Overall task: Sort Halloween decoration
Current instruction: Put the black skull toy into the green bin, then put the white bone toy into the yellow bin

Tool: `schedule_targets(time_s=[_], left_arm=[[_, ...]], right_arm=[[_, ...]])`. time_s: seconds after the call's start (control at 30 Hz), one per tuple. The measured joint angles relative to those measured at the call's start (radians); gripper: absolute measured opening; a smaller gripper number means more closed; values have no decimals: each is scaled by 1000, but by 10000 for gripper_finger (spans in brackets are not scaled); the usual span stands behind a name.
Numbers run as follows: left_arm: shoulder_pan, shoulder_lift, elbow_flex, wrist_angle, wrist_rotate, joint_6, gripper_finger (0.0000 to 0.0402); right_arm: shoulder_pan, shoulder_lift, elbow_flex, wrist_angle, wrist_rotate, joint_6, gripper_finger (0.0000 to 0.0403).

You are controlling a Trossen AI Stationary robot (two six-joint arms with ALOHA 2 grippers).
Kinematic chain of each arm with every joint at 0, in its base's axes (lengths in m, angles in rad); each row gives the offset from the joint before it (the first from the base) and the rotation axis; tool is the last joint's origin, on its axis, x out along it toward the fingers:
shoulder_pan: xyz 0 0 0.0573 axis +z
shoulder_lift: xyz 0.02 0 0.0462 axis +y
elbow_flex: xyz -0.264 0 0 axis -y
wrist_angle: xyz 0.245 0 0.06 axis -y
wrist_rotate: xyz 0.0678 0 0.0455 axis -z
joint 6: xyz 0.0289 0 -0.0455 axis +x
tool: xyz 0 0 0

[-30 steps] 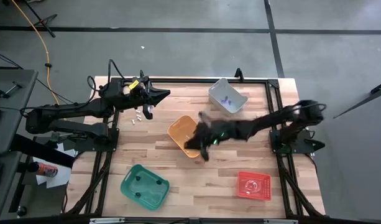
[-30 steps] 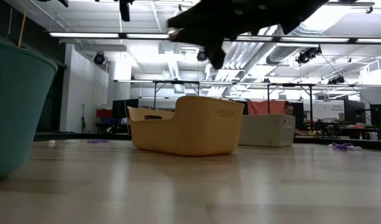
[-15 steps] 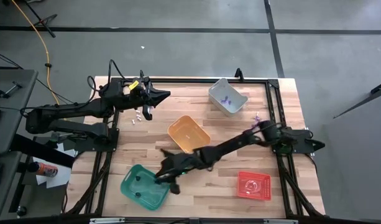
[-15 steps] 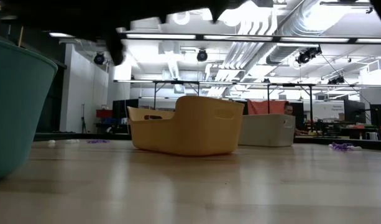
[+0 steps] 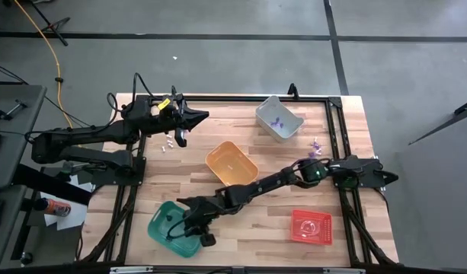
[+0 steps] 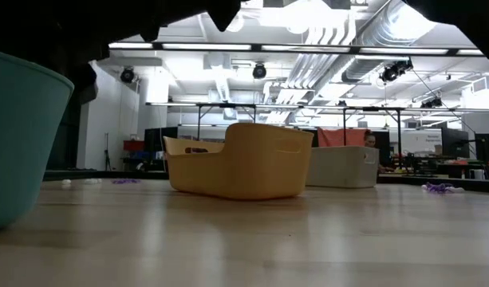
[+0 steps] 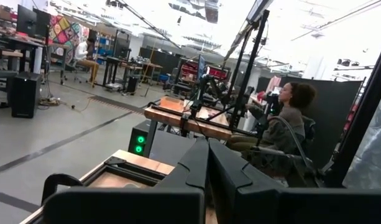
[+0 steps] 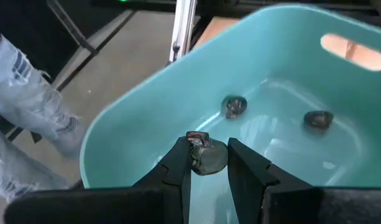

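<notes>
My right gripper (image 5: 184, 225) reaches across the table and hangs over the green bin (image 5: 175, 229), shut on a small dark trinket (image 8: 207, 156). Two more dark trinkets (image 8: 234, 106) (image 8: 317, 119) lie on the floor of the green bin (image 8: 178, 93). Purple trinkets lie in the grey bin (image 5: 278, 118), and others (image 5: 315, 144) lie on the table at the right. Whitish trinkets (image 5: 169, 144) lie on the table at the far left. Above them my left gripper (image 5: 199, 116) waits, shut and with nothing in it. My right gripper pinches the dark trinket by its two sides (image 8: 197, 157) between its two fingertips. The fingers slant down from the table's right side. The trinket is lifted clear, over the inside of the green bin.
The orange bin (image 5: 231, 164) stands at the table's middle and the red bin (image 5: 311, 226) at the near right. In the low view the green bin's wall (image 6: 21, 135) fills the left side, with the orange bin (image 6: 236, 159) and the grey bin (image 6: 344, 166) behind.
My right arm has stretched out from above the orange bin toward the table's near left, sinking as it went. Its gripper has rolled and now tips down over the green bin.
</notes>
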State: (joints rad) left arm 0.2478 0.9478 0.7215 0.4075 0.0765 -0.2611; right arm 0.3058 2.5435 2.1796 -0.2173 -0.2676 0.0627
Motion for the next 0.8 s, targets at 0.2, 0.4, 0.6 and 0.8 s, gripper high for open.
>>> schedule_targets(time_s=[0.2,0.4,0.6,0.8], left_arm=[[0,0,0,0,0,0,0],[0,0,0,0,0,0,0],[0,0,0,0,0,0,0],[0,0,0,0,0,0,0]], right_arm=[[3,2,0,-30,-1,8,69],[4,2,0,-34,-3,9,69],[7,2,0,-34,17,51,99],[16,2,0,-34,54,4,186]])
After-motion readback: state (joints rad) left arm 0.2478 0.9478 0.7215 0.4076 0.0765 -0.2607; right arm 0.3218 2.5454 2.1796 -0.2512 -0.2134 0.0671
